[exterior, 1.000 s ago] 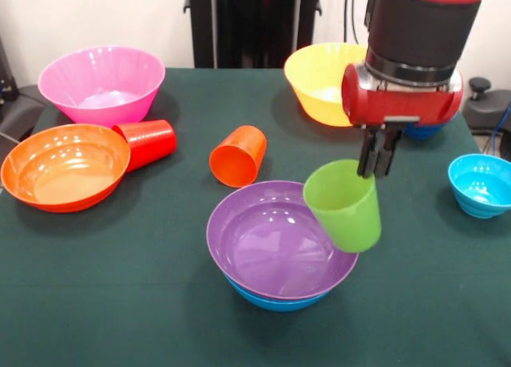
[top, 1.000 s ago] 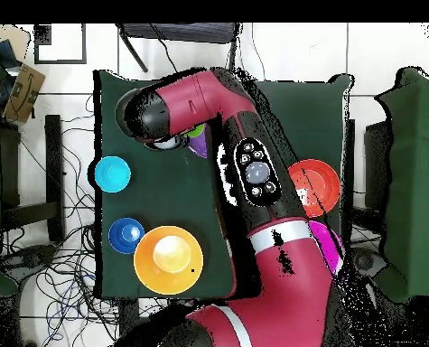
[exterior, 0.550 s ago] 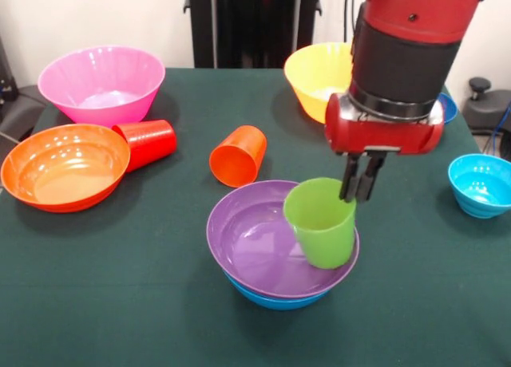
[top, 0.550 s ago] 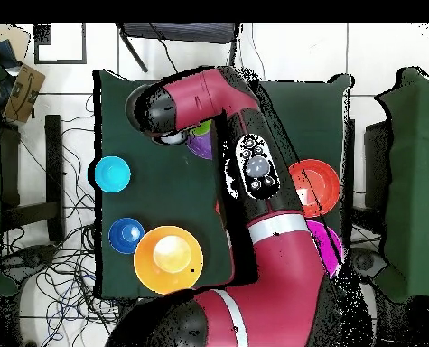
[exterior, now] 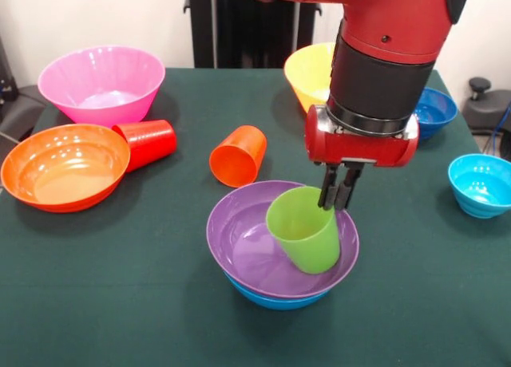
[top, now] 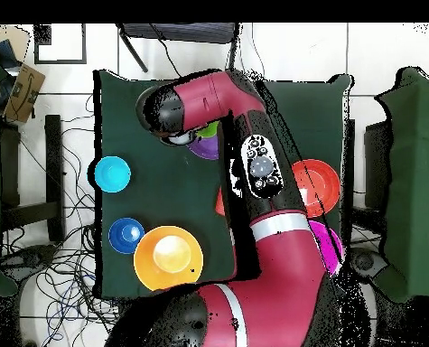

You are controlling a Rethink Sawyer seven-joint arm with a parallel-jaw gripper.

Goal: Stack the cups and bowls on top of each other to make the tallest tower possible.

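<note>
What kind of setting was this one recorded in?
Probably a robotics lab: a green-covered table with plastic bowls and cups, loose cables on the tiled floor, and the red robot arm working there.

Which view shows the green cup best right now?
The front view: the green cup shows whole, tilted inside the purple bowl, its rim held by the gripper. Overhead, the arm hides all but a green sliver.

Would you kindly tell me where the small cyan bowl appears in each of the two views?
Front view: the cyan bowl sits at the right edge, mid-height.
Overhead view: it lies at the table's left side, above the small dark blue bowl.
Shared landmark: the yellow bowl.
</note>
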